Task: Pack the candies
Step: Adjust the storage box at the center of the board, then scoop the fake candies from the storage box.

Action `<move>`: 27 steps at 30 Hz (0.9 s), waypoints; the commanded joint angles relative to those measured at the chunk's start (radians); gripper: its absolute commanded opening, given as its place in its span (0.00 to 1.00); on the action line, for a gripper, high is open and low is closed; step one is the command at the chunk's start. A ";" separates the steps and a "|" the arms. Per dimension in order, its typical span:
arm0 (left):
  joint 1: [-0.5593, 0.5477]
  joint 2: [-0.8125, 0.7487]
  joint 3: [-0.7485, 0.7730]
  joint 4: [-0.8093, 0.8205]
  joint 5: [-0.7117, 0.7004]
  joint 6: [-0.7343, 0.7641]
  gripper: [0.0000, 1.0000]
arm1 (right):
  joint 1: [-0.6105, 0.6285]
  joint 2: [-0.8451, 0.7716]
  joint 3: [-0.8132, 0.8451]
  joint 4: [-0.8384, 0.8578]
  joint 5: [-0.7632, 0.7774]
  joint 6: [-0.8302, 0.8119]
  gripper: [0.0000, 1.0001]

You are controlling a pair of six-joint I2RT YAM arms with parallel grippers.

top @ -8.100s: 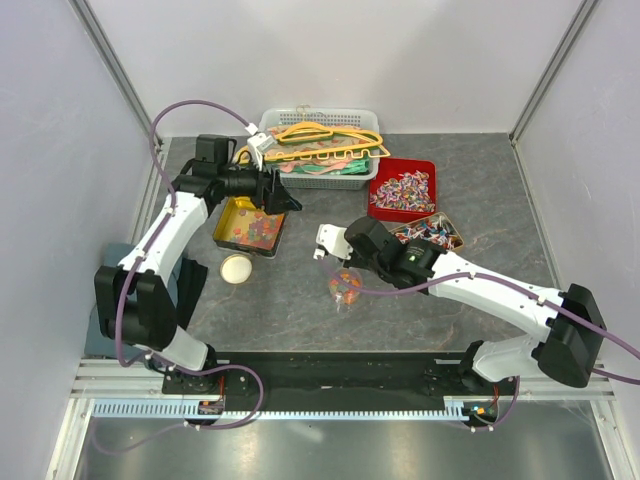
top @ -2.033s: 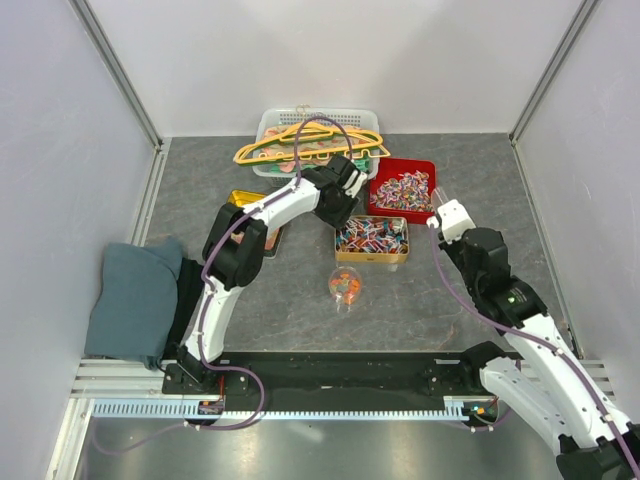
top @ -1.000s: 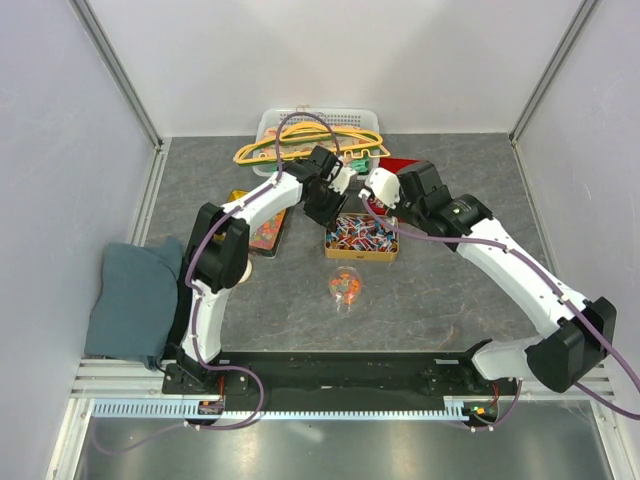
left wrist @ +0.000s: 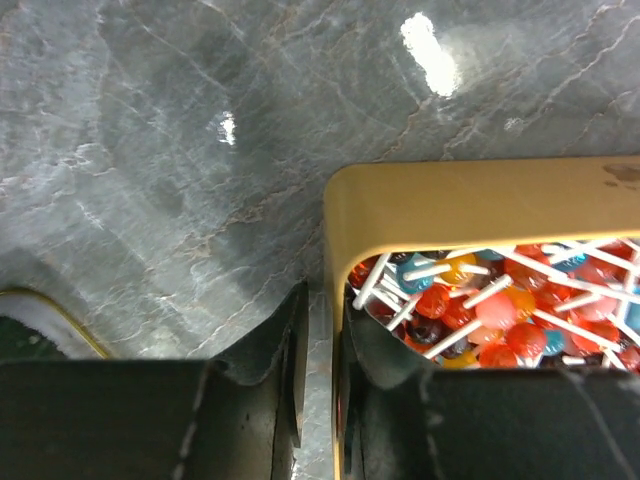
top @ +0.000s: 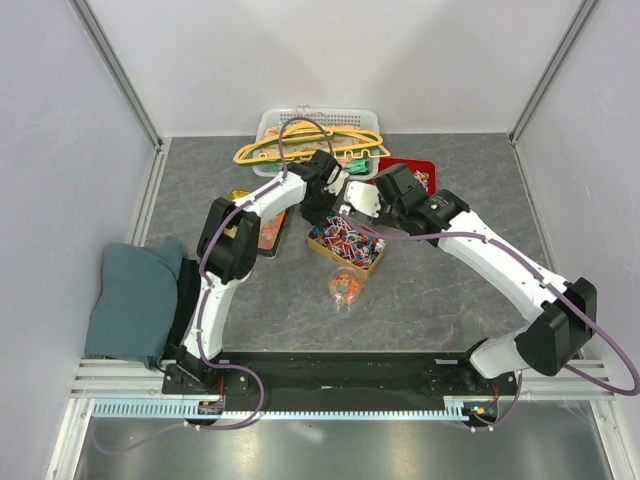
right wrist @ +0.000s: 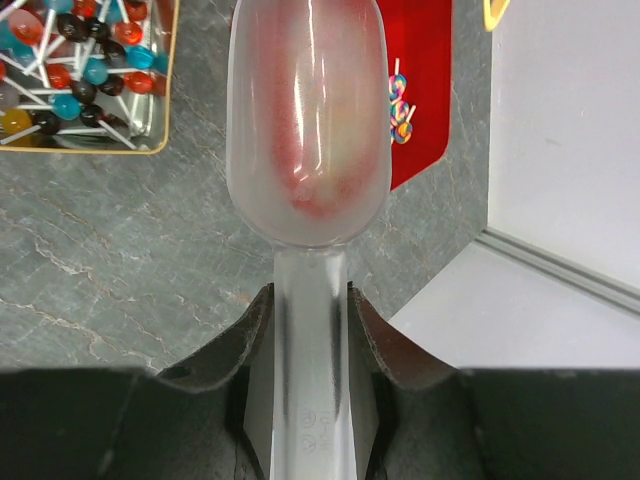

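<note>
The candies (left wrist: 480, 305), small coloured balls on white sticks, fill a gold tin (top: 377, 262) that lies skewed at mid table. My left gripper (left wrist: 318, 325) stands narrowly open astride the tin's wall (left wrist: 470, 205). One finger is inside the tin. A strip of table shows between the other finger and the wall. My right gripper (right wrist: 310, 295) is shut on the handle of a frosted scoop (right wrist: 307, 120), hovering by the tin's far corner (top: 362, 203). The scoop's bowl looks reddish; I cannot tell its contents. More candies fill a small clear cup (top: 343, 286).
A red tray (top: 418, 172) of wrapped sweets sits behind the right arm. A second gold tin (top: 265, 232) of gummies lies under the left arm. Behind stands a white basket (top: 315, 135) of hangers, and a grey cloth (top: 130, 295) lies at the left edge.
The gold tin has turned askew and slid a little to the left. The right gripper with the scoop has moved left and nearer, close to the left gripper.
</note>
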 commanded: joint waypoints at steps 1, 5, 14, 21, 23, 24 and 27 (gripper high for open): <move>0.003 0.008 -0.023 0.033 -0.062 -0.023 0.22 | 0.038 -0.012 0.051 -0.001 0.027 -0.003 0.00; 0.001 0.013 -0.027 0.054 -0.065 -0.056 0.02 | 0.067 0.011 0.047 -0.032 0.031 -0.004 0.00; 0.003 -0.032 -0.035 0.108 -0.097 -0.100 0.02 | 0.111 0.117 0.102 -0.194 0.076 -0.012 0.00; 0.001 -0.133 -0.161 0.261 -0.128 -0.148 0.02 | 0.133 0.188 0.145 -0.254 0.206 -0.023 0.00; 0.004 -0.159 -0.208 0.310 -0.136 -0.163 0.02 | 0.136 0.220 0.154 -0.280 0.235 -0.029 0.00; 0.003 -0.164 -0.216 0.320 -0.133 -0.169 0.02 | 0.136 0.229 0.169 -0.290 0.245 -0.032 0.00; 0.004 -0.178 -0.241 0.352 -0.137 -0.175 0.02 | 0.142 0.281 0.221 -0.348 0.257 -0.034 0.00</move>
